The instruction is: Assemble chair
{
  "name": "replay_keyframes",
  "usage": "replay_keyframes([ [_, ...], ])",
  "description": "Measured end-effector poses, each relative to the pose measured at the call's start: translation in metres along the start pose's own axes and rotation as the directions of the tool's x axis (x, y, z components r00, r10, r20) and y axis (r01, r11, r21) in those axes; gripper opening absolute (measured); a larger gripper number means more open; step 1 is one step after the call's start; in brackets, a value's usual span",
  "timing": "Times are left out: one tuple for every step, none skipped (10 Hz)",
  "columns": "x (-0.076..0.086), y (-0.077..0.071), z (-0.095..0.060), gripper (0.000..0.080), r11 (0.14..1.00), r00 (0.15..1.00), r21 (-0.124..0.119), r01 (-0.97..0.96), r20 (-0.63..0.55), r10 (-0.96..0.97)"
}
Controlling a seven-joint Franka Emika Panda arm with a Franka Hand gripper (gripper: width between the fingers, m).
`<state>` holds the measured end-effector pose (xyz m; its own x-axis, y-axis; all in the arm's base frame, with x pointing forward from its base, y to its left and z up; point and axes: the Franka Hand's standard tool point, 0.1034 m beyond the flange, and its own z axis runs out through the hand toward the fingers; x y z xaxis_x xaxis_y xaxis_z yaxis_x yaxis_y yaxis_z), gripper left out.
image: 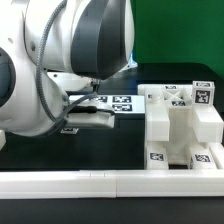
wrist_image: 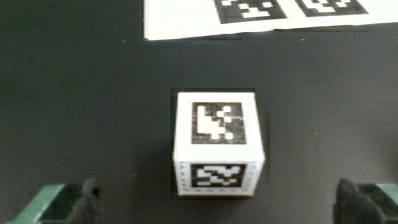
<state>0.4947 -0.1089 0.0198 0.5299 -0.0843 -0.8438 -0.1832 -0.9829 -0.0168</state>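
We see the gripper [wrist_image: 214, 202] spread wide, holding nothing — its fingers [wrist_image: 64, 202] hang apart over the dark table [wrist_image: 71, 110]. Between them, untouched, lies a small white block [wrist_image: 219, 140] with tags on two faces. Beyond it sits the marker board [wrist_image: 267, 18]. In the exterior view, the chair [image: 183, 125] stands at the right — behind the white rail [image: 120, 180].

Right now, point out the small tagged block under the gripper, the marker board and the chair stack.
block [wrist_image: 219, 140], wrist view, its tagged top face.
marker board [wrist_image: 267, 20], wrist view, its white sheet.
chair stack [image: 180, 125], exterior view, its front wall.
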Motion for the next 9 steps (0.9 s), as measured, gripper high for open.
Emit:
replay_keyframes([
  [0.000,0.005,0.012,0.0649,1.000,0.998,0.009,-0.028,0.049,0.027],
  [0.002,0.007,0.021,0.0649,0.999,0.996,0.010,-0.054,0.075,0.053],
  [0.000,0.007,0.030,0.0649,0.996,0.990,0.008,-0.091,0.111,0.089],
  [0.000,0.007,0.033,0.0649,0.995,0.988,0.005,-0.101,0.118,0.100],
  [0.000,0.007,0.032,0.0619,0.995,0.988,0.005,-0.100,0.116,0.099],
  [0.000,0.007,0.032,0.0482,0.995,0.988,0.005,-0.100,0.116,0.099],
  [0.000,0.007,0.032,0.0482,0.995,0.988,0.005,-0.100,0.116,0.099],
  [0.000,0.007,0.032,0.0348,0.995,0.988,0.005,-0.100,0.116,0.099],
  [0.000,0.007,0.030,0.0348,0.995,0.989,0.005,-0.099,0.107,0.098],
])
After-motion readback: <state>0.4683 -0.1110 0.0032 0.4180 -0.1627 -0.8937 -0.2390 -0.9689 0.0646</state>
